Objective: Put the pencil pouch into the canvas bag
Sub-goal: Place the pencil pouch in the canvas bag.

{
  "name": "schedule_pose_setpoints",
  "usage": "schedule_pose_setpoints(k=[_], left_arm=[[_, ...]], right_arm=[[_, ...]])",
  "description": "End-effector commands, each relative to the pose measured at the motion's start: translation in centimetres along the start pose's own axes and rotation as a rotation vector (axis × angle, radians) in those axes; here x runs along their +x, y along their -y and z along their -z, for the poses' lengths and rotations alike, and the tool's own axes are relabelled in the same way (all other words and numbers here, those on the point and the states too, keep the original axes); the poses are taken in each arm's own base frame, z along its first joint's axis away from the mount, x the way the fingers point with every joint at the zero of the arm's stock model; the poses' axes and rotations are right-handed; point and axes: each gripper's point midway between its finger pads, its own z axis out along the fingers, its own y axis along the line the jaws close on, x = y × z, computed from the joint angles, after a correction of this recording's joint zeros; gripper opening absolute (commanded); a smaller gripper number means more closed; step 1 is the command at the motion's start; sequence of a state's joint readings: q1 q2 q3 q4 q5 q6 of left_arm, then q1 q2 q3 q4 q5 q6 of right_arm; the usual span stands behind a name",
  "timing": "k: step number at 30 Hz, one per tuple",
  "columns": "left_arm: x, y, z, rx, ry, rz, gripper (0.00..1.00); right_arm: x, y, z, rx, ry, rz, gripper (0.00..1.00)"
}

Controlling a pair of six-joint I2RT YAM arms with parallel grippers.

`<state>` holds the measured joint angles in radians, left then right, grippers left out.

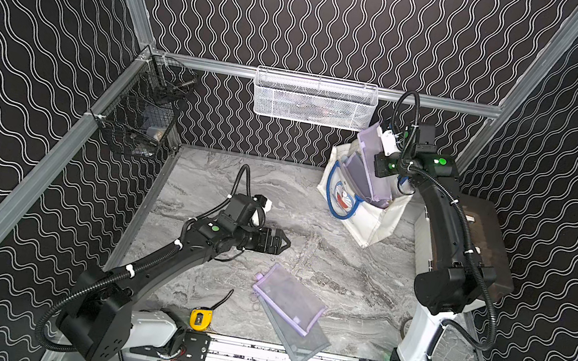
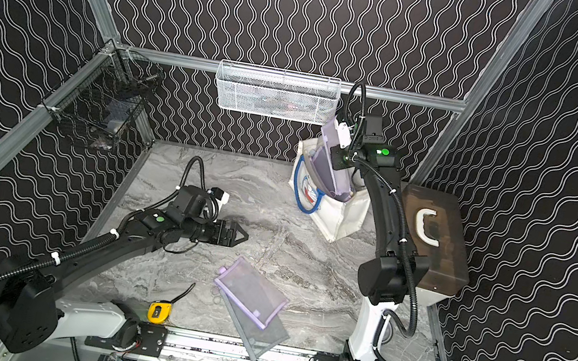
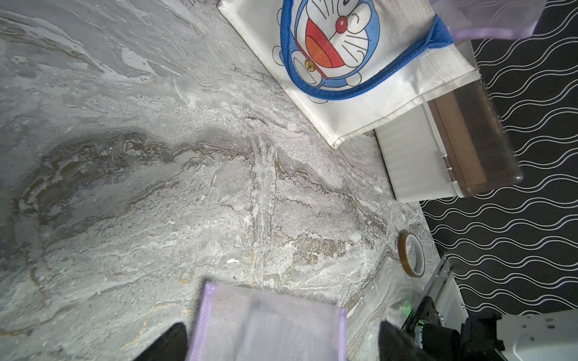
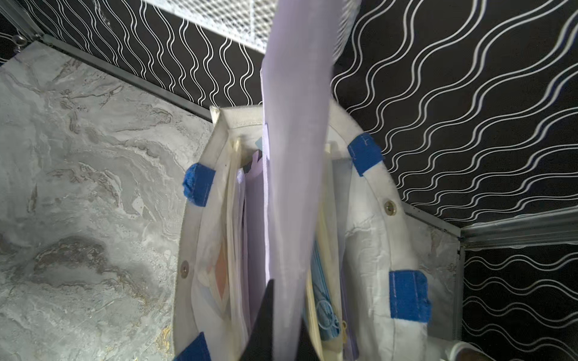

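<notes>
Well, the left claw (image 1: 283,243) is spread wide and empty above bare table (image 1: 315,202), with lots of room around. Farther right, the canvas bag (image 1: 372,219) stands by the back wall (image 1: 299,12). The right claw (image 4: 283,331) pinches the pencil pouch (image 4: 294,156) tight, right over the bag's open top.

I can read no words or numbers; my view of the canvas bag (image 3: 391,103) shows only a cartoon cat face (image 3: 334,40).
</notes>
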<state>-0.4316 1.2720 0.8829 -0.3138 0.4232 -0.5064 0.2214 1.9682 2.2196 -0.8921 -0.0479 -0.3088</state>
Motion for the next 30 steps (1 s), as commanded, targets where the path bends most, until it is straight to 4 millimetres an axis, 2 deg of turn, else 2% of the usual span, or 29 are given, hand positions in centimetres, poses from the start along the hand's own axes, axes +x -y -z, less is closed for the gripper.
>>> schedule_pose_setpoints(k=[1,5,11,12,14,19,24,30], left_arm=[[-0.1,-0.1,-0.2,0.000,0.002,-0.003,0.99],[0.0,-0.2,-0.5,0.000,-0.002,0.012,0.99],[0.2,-0.4,-0.9,0.003,-0.010,0.024,0.98],[0.2,-0.5,-0.9,-0.001,-0.010,0.023,0.99],[0.2,-0.5,-0.8,-0.005,-0.008,0.020,0.99],[0.2,-0.6,-0.7,-0.011,-0.006,0.020,0.99],[0.2,-0.7,-0.7,-0.014,-0.003,0.021,0.98],[0.1,-0.7,-0.6,-0.022,-0.003,0.016,0.98]], right_arm=[[0.5,-0.4,-0.5,-0.011,0.010,0.029,0.00],[2.2,-0.5,-2.6,-0.010,-0.033,0.030,0.00],[3.4,-1.6,-5.1,-0.068,-0.074,-0.005,0.00],[4.3,-1.9,-6.5,-0.082,-0.101,-0.011,0.00],[5.0,-2.3,-7.4,-0.090,-0.125,-0.013,0.00],[5.7,-2.9,-9.0,-0.104,-0.149,-0.049,0.00],[7.3,-3.2,-10.7,-0.109,-0.219,-0.083,0.00],[7.4,-3.2,-11.3,-0.107,-0.237,-0.147,0.00]])
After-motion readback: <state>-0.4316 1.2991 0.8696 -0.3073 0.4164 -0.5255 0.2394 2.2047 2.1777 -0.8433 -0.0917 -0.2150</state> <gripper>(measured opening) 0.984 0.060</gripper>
